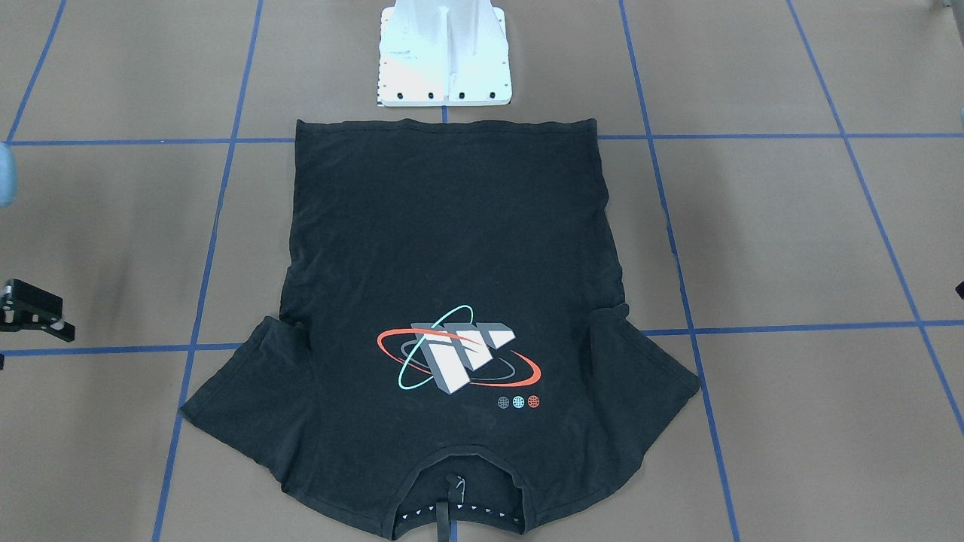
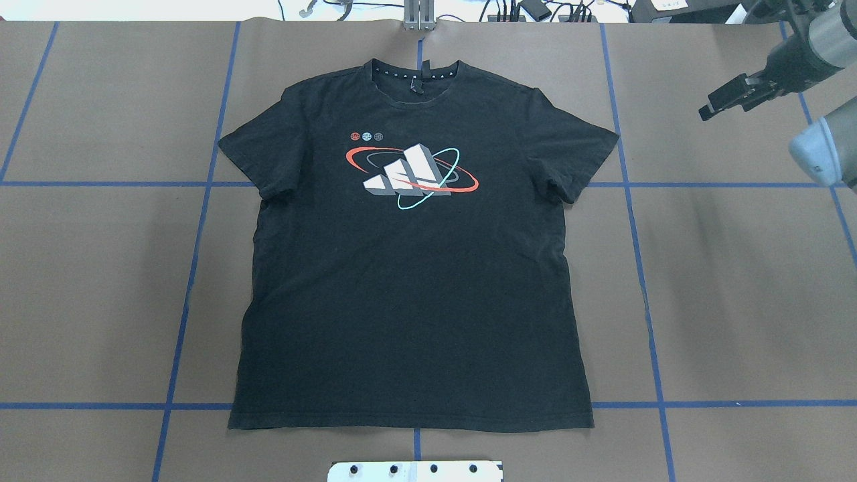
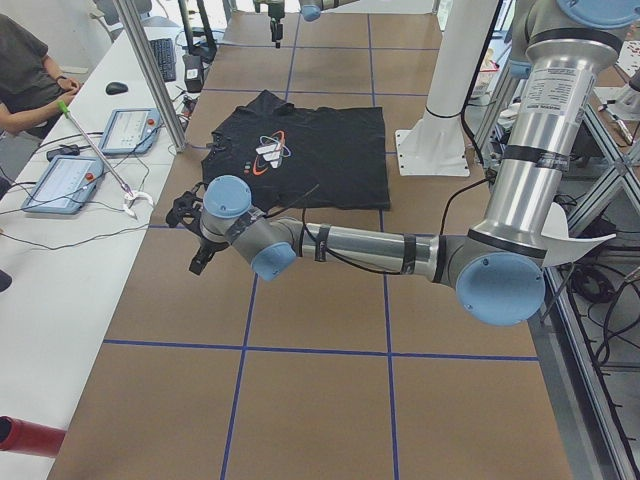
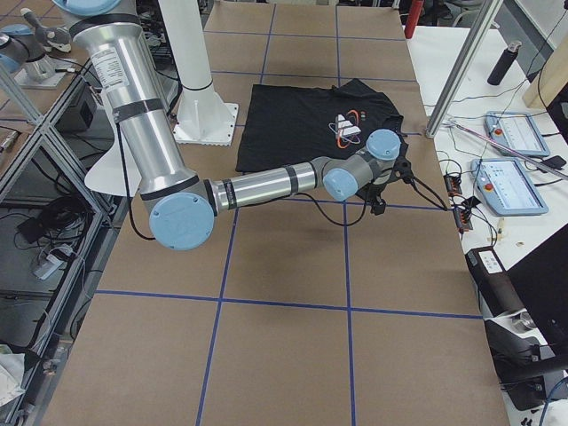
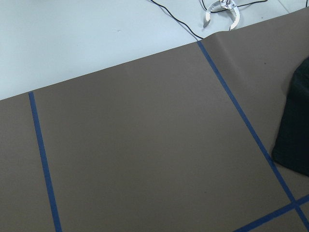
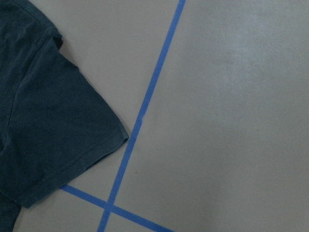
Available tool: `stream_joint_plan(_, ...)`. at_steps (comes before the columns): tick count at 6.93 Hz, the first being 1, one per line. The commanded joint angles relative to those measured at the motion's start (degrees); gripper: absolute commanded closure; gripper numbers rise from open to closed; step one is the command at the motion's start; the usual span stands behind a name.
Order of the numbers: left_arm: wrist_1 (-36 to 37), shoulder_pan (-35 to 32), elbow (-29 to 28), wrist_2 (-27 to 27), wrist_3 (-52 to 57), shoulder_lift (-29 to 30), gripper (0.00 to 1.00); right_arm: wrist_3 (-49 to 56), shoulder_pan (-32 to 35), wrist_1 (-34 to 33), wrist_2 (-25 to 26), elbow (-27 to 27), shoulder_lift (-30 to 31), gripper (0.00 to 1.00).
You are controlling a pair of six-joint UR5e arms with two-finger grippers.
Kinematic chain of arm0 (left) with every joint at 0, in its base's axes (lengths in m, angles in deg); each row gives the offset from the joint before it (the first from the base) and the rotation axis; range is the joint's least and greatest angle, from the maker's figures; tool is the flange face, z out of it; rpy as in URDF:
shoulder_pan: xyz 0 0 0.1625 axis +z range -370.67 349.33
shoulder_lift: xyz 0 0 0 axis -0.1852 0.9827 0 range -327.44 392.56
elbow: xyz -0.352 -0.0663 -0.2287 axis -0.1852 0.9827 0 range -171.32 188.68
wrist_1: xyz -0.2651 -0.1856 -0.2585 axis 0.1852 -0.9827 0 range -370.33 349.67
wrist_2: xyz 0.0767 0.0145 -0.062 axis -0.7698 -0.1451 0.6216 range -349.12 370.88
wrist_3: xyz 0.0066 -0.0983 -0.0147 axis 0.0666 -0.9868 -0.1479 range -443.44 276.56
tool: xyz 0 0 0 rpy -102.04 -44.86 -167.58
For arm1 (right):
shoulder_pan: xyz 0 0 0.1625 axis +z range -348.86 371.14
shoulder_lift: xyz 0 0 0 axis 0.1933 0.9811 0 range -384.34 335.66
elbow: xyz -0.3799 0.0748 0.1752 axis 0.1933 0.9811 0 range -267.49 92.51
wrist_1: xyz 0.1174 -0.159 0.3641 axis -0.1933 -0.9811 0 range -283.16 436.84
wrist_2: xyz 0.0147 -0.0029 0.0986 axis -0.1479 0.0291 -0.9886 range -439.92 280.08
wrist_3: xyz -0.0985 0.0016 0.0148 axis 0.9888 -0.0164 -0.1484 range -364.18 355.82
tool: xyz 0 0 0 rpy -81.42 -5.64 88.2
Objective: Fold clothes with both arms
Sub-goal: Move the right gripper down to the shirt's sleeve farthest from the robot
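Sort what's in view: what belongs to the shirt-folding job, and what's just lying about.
Job: black T-shirt, left gripper, right gripper.
Lying about: white pedestal base, tablets, white claw tool.

T-shirt (image 2: 408, 301): matt black knit cloth, lightly creased, and the logo (image 2: 410, 175) is a smooth flat print sitting on the fabric. Table cover (image 2: 736, 281) looks like matt brown paper with smooth blue tape lines (image 2: 194, 254) stuck on, and the pedestal base (image 1: 444, 53) looks like white painted metal with a slight sheen. Tubes on left arm (image 3: 545, 120) and right arm (image 4: 133, 106) are satin silver metal, and the light-blue joint caps (image 3: 497, 290) look like smooth semi-gloss plastic.
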Motion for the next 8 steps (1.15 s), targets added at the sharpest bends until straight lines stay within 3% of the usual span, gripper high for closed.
stream_joint_plan(1,-3.57,2.27,-1.77,-1.08,-4.86,0.86,0.01,-4.16,-2.8,0.14,4.19,3.73,-5.87,0.02)
stream_joint_plan(2,-5.68,2.37,-2.03,-3.09,-9.49,0.95,0.01,-8.47,-5.43,4.06,8.67,4.0,-5.99,0.02)
stream_joint_plan(4,-10.26,4.29,-2.82,-5.22,-15.83,1.04,0.01,-15.51,-9.13,13.9,10.73,8.38,-6.34,0.02)
stream_joint_plan(8,-11.24,4.57,-2.48,-5.22,-16.48,1.3,0.01,-17.39,-12.39,15.52,13.81,15.06,-10.54,0.1)
